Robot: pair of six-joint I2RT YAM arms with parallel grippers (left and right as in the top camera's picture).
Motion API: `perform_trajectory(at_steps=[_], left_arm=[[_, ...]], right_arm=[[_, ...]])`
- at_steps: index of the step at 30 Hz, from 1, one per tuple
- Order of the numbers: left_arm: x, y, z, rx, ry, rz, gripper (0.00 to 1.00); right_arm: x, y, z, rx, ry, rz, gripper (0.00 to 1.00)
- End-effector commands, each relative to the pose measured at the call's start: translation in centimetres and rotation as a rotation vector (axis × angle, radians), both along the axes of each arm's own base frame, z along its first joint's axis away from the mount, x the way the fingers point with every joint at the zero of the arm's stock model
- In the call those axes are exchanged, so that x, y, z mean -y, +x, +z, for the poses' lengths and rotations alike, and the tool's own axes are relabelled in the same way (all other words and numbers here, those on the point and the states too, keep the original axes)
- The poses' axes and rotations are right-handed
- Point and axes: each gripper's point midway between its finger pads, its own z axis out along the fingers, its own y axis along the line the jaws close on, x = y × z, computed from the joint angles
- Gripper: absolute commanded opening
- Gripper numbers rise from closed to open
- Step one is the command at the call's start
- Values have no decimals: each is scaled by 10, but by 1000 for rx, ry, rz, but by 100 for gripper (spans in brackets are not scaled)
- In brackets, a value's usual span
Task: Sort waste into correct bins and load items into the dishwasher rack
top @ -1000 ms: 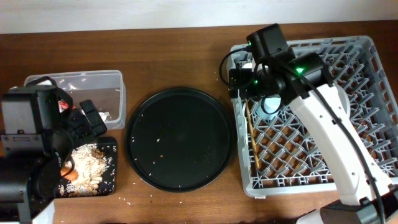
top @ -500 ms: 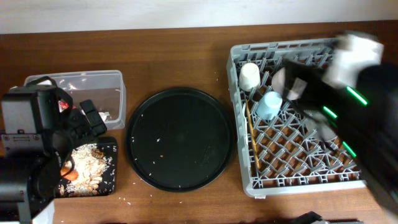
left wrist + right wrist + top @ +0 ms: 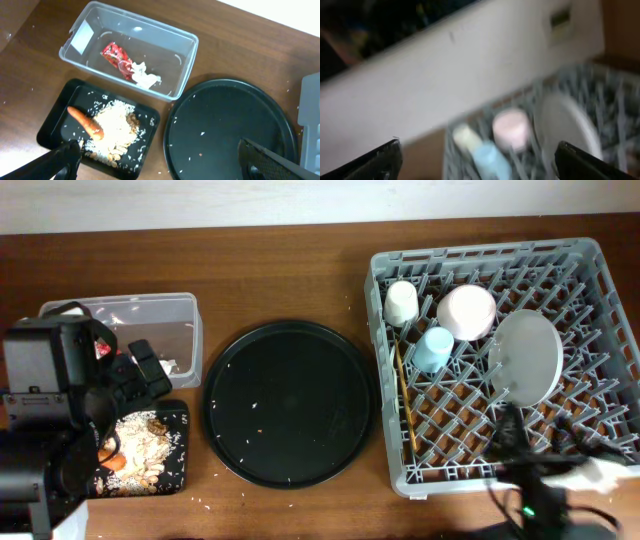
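The grey dishwasher rack [image 3: 590,280] holds a cream cup [image 3: 402,302], a light blue cup [image 3: 434,348], a pink-white bowl [image 3: 467,312], a pale plate [image 3: 527,356] and a wooden chopstick [image 3: 405,405]. The fork is not in view. The clear tub [image 3: 180,55] holds the red wrapper [image 3: 116,54] and white tissue [image 3: 145,77]. The shallow black tray [image 3: 55,120] holds the carrot [image 3: 85,121] and food scraps [image 3: 117,135]. My left gripper [image 3: 160,170] is open and empty, high above both bins. My right gripper [image 3: 480,172] is open and empty. Its arm [image 3: 560,480] is blurred at the rack's front edge.
A large round black tray [image 3: 290,402] with a few crumbs lies between the bins and the rack. It also shows in the left wrist view [image 3: 230,130]. The right wrist view is blurred and shows the cups, the bowl [image 3: 511,128] and the plate [image 3: 565,125].
My right arm has swung from the rack's far left corner, by the cups, down to the rack's front right edge. The left arm has not moved.
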Motion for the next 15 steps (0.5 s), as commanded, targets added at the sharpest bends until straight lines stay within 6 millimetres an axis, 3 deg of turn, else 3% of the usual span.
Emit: perform_trajectory(at_steps=[1,3,9,11,13,15], left_arm=[[-3,0,4,12,15,2,99],[-3,0,4,12,15,3,99],[-3,0,4,12,15,2,99],[-3,0,4,12,15,2,99],[-3,0,4,12,15,2,99],[-3,0,4,12,15,2,99]], right_arm=[[-11,33,-29,86,40,26,99],[-14,46,-52,111,44,27,99],[-7,56,-101,22,15,1,99],[-13,58,-115,-20,-107,38,98],[-29,59,-117,-33,-316,144,99],[-31,59,-125,-61,-457,188,98]])
